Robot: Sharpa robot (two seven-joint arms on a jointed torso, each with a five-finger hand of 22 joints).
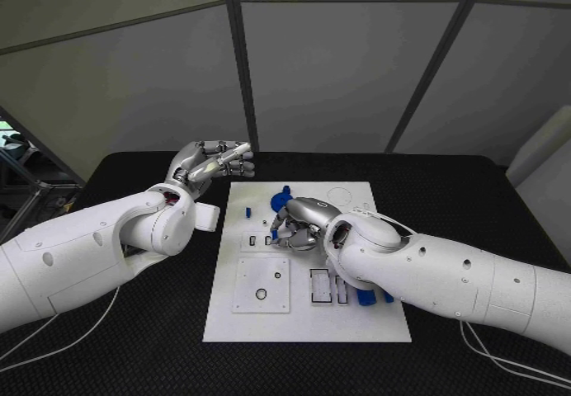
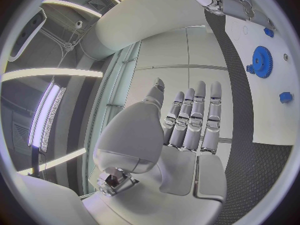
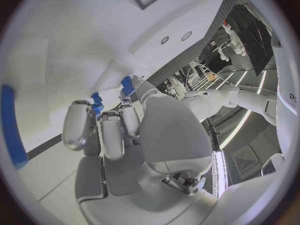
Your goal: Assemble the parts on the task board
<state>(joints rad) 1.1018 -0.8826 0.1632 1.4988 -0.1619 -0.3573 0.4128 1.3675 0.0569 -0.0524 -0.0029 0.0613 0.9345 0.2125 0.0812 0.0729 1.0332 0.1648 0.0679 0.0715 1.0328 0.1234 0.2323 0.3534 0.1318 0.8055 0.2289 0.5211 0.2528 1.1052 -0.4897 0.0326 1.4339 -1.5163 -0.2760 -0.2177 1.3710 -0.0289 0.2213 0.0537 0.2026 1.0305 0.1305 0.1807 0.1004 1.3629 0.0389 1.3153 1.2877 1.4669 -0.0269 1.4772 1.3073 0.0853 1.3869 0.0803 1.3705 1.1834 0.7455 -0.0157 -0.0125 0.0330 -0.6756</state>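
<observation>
Right, a small blue part (image 3: 127, 84) sat pinched at the right hand (image 1: 300, 224) fingertips, low over the middle of the white task board (image 1: 307, 323), maybe touching it. Beyond, the left hand (image 1: 212, 163) hovered empty, fingers extended, above the black table (image 1: 476, 198).

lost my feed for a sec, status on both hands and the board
Left hand raised off the board, fingers apart, holding nothing. Right hand down on task board, fingers on a small blue part. Blue gear seated. Nothing in the way.
</observation>
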